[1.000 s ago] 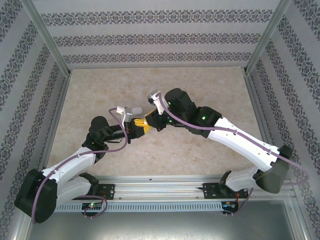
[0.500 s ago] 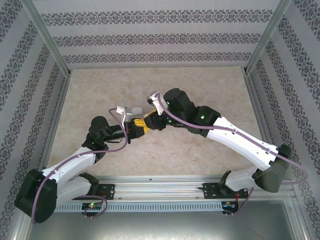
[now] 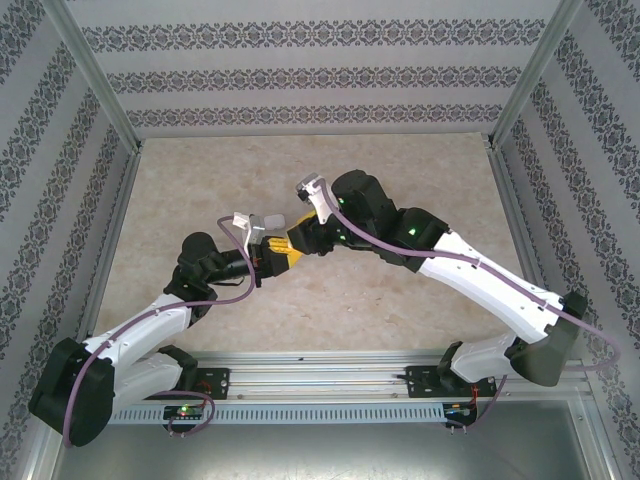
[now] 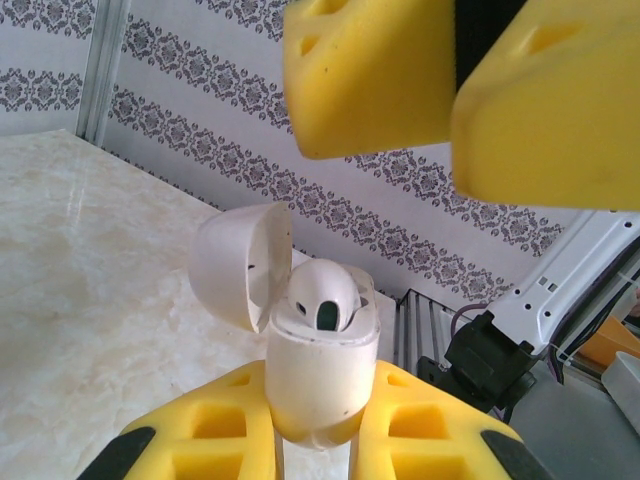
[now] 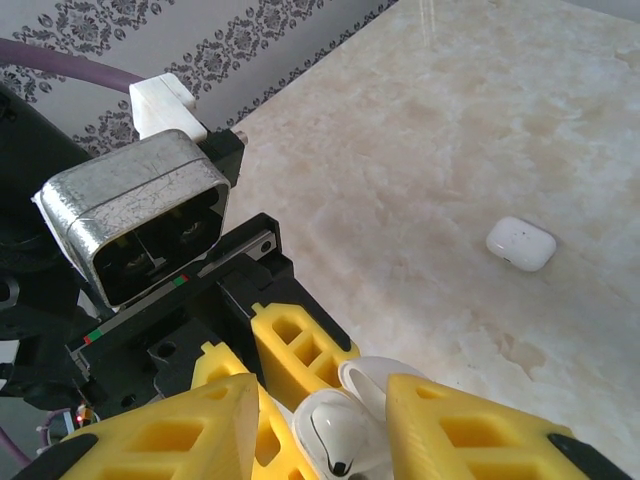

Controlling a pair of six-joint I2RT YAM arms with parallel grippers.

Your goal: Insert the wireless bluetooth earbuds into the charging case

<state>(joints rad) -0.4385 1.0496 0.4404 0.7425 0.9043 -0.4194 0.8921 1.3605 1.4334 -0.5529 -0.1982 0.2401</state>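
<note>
Gripping charging case [image 4: 318,385], left tool [image 4: 315,432] clenched; right tool [image 4: 455,70] released near earbud [image 4: 322,292].

No legible text, labels, brands or numbers anywhere.

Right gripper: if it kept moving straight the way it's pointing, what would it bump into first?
The right gripper would likely meet the earbud sitting in the open case, straight ahead between its open jaws. The left gripper holds that case; nothing appears in between.

Glossy white plastic charging case [image 4: 318,385], matt marbled tabletop [image 4: 80,250].
</note>
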